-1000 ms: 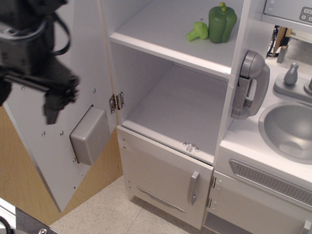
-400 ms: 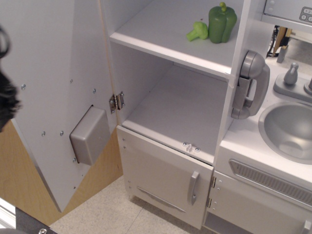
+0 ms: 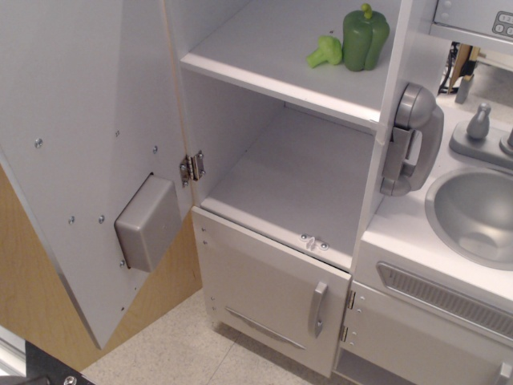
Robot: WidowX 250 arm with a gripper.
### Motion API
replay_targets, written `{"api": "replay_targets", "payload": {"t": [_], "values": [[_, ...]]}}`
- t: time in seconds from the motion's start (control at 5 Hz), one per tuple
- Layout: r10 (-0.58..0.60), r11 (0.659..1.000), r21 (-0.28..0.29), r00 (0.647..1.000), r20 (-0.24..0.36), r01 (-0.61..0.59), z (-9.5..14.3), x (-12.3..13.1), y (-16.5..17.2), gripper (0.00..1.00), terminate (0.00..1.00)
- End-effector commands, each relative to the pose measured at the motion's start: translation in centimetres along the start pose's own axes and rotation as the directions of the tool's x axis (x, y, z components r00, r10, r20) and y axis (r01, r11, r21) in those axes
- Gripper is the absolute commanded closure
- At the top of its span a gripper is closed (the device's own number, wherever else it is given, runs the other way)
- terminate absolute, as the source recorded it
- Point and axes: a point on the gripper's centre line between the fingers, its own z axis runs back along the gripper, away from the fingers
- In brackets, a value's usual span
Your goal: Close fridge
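The fridge [image 3: 288,172] is a tall white toy-kitchen cabinet with white shelves, and it stands open. Its large door [image 3: 88,128] is swung wide to the left, inner face towards me, with the grey back of the dispenser recess [image 3: 147,222] sticking out low on it. A metal hinge [image 3: 191,166] joins the door to the cabinet. A green toy pepper [image 3: 365,36] and a green broccoli piece [image 3: 325,51] sit on the upper shelf. The lower shelf is bare. The gripper is out of view.
A smaller lower door [image 3: 272,293] with a short grey handle [image 3: 318,309] is shut below the fridge. A grey toy phone [image 3: 410,140] hangs on the cabinet's right post. A grey sink [image 3: 473,216] with a tap is at the right. A wooden wall lies behind the door.
The black gripper and arm, in front of the door's upper left a second ago, moved left and out of the frame. The door has not moved.
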Motion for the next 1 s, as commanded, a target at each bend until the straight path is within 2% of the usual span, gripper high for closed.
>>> {"api": "replay_targets", "payload": {"t": [0.0,0.2,0.4,0.8], "values": [[0.029,0.999,0.021,1.000,-0.002,-0.029,0.3,2.3,3.0,0.00,0.00],[0.062,0.998,0.012,0.998,0.000,-0.062,0.0,3.6,3.7,0.00,0.00],[0.105,0.994,0.019,0.994,-0.029,-0.104,-0.4,4.8,4.8,0.00,0.00],[0.070,0.998,0.003,0.996,-0.047,-0.070,-1.1,5.9,2.9,0.00,0.00]]}}
